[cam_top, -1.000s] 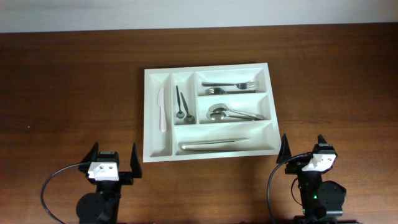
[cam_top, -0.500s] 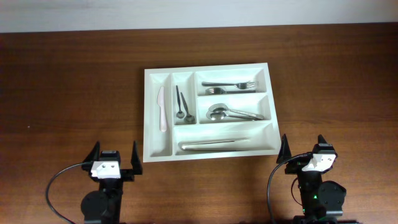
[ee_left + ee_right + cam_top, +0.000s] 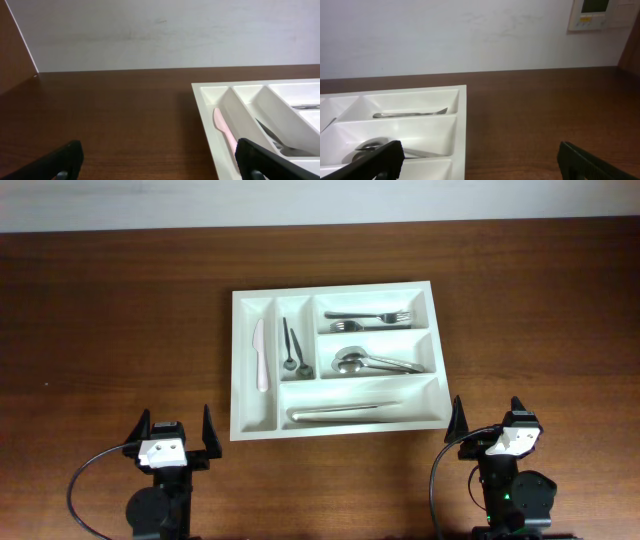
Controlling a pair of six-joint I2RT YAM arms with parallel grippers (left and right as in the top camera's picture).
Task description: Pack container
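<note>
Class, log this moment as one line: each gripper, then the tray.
left gripper: open, empty | right gripper: open, empty | tray: pink knife, forks, spoons inside

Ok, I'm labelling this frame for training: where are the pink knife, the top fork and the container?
pink knife (image 3: 261, 358), overhead view, middle of its length.
top fork (image 3: 366, 315), overhead view, on its handle.
container (image 3: 236, 370), overhead view, on its left rim.
</note>
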